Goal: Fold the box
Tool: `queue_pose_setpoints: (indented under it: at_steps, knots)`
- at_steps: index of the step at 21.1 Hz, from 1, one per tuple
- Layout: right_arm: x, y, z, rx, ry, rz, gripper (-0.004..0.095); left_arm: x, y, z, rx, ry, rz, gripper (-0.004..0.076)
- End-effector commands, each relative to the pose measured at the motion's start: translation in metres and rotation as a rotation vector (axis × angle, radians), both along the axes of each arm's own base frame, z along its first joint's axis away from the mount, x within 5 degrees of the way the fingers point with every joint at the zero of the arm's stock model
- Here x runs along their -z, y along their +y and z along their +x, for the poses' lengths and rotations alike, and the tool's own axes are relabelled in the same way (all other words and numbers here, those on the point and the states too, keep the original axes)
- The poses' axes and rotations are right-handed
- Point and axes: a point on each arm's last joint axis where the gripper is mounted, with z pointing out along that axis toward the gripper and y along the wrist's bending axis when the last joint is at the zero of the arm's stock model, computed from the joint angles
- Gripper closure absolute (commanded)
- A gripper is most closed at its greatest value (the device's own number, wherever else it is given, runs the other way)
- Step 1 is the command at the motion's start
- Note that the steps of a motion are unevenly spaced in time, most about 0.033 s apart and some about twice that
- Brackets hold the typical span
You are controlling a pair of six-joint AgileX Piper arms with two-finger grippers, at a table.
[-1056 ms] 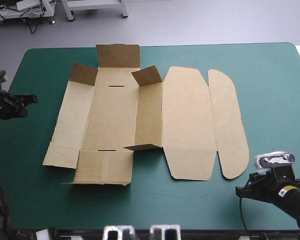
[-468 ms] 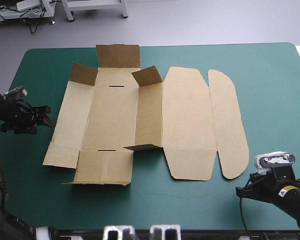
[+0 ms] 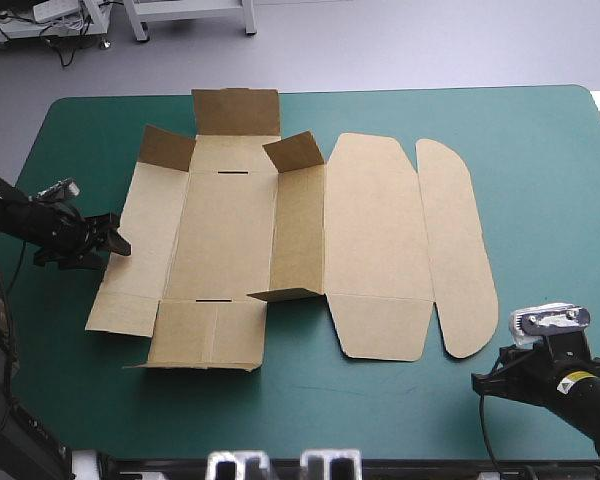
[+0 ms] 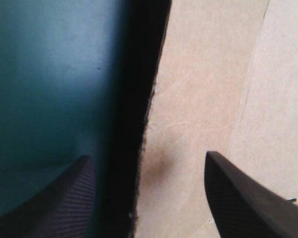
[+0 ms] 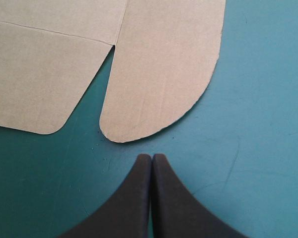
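Note:
The brown box lies as a cut sheet across the teal-green table, its lid panel and rounded flap flat to the right. The far flaps and one long wall stand raised. My left gripper is open at the sheet's left edge. In the left wrist view that edge of the box runs between the parted fingers of the left gripper, with a dark shadow beside it. My right gripper is shut near the table's front right. Its tip points at the rounded flap and does not touch it.
The far end flap and two small corner flaps stand up from the sheet. A near end flap lies almost flat. Bare teal-green cover shows right of the box and along the near edge.
My left gripper has come in from the table's left edge to the box's left edge and has opened. The right gripper and the box have not moved.

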Motion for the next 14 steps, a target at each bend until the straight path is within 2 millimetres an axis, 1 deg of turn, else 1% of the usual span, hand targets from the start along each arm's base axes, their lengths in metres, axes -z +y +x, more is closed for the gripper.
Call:
queue_pose_setpoints:
  at_steps: [1, 3, 4, 5, 6, 7, 8, 10, 11, 12, 13, 14]
  knots:
    - [-0.009, 0.000, 0.005, 0.013, -0.053, 0.020, 0.0928, -0.015, -0.012, 0.000, 0.017, -0.010, -0.079, 0.0262]
    - [-0.009, 0.000, 0.005, 0.013, -0.053, 0.022, 0.0928, -0.011, -0.023, 0.003, 0.039, 0.008, -0.115, 0.0263]
    - [-0.009, 0.000, 0.005, 0.013, -0.053, 0.022, 0.0928, -0.009, -0.032, 0.004, 0.062, 0.018, -0.118, 0.0263]
    - [-0.009, 0.000, 0.005, 0.013, -0.053, 0.022, 0.0928, -0.009, -0.037, 0.005, 0.074, 0.020, -0.119, 0.0262]
    - [-0.009, 0.000, 0.005, 0.013, -0.053, 0.022, 0.0928, -0.006, -0.047, 0.005, 0.103, 0.032, -0.123, 0.0262]
    - [-0.009, 0.000, 0.005, 0.013, -0.053, 0.022, 0.0928, -0.004, -0.051, 0.004, 0.113, 0.041, -0.125, 0.0262]
    - [-0.009, 0.000, 0.005, 0.013, -0.053, 0.022, 0.0928, -0.001, -0.060, 0.003, 0.137, 0.056, -0.129, 0.0263]
    - [-0.009, 0.000, 0.005, 0.013, -0.053, 0.022, 0.0928, 0.000, -0.065, 0.003, 0.148, 0.061, -0.130, 0.0265]
    - [-0.009, 0.000, 0.005, 0.013, -0.051, 0.022, 0.0928, 0.000, -0.067, 0.003, 0.141, 0.070, -0.130, 0.0286]
    - [-0.009, 0.001, 0.005, 0.013, -0.051, 0.023, 0.0928, 0.000, -0.067, 0.003, 0.116, 0.083, -0.135, 0.0370]
    - [-0.009, 0.001, 0.005, 0.013, -0.051, 0.023, 0.0928, 0.000, -0.067, 0.003, 0.117, 0.084, -0.133, 0.0471]
    - [-0.009, 0.001, 0.005, 0.013, -0.051, 0.023, 0.0928, 0.000, -0.066, 0.003, 0.119, 0.083, -0.132, 0.0664]
